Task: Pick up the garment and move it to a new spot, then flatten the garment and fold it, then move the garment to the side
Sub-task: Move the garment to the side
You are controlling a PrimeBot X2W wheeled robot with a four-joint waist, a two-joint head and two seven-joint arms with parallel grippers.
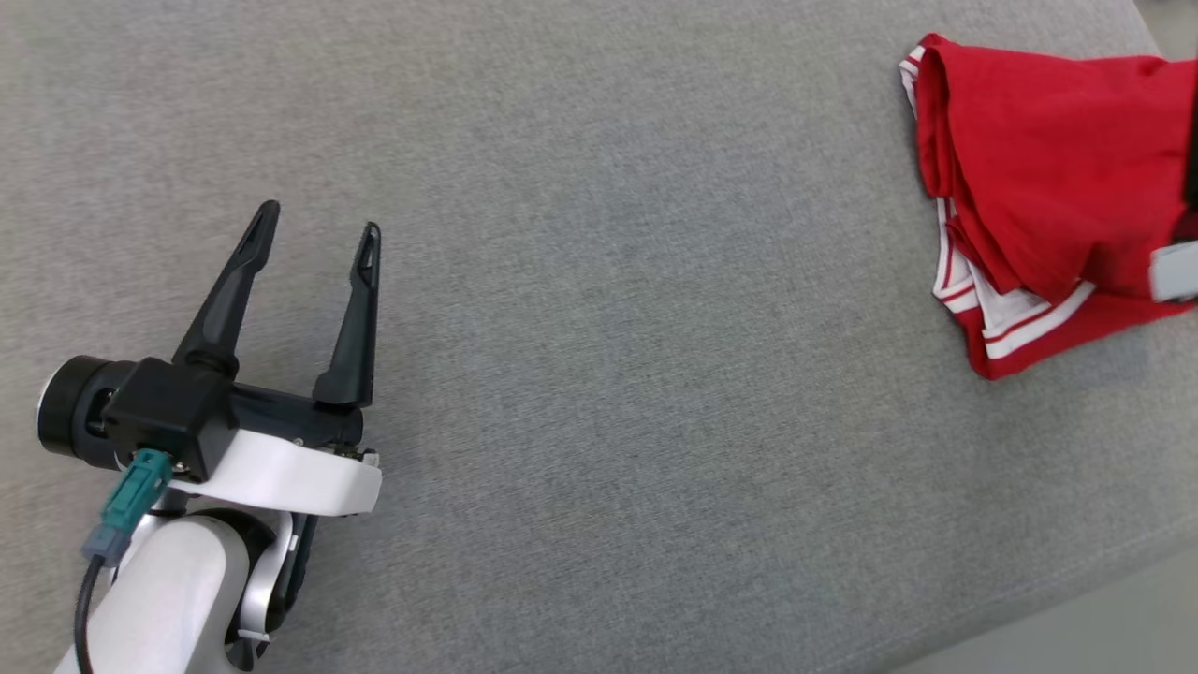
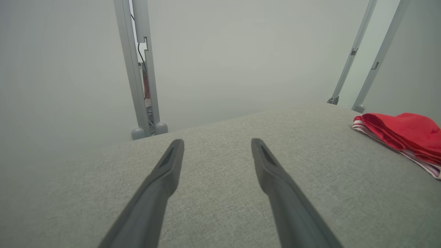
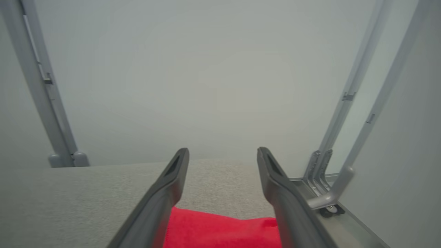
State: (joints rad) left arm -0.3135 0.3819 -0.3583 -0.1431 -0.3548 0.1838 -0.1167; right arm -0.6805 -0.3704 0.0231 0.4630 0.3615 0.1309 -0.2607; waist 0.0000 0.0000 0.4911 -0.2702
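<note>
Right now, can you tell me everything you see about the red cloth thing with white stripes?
The red garment with white-striped trim looks like soft cloth, folded into a bundle with layered edges showing. It lies on the grey fabric surface, near its far right corner. The right gripper hovers over it, jaws apart; whether a finger touches it cannot be told.

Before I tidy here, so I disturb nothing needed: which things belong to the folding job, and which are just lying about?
Job: red white-trimmed garment, folded; left gripper, open; right gripper, open over it; grey fabric surface.
Lying about: metal frame posts.
</note>
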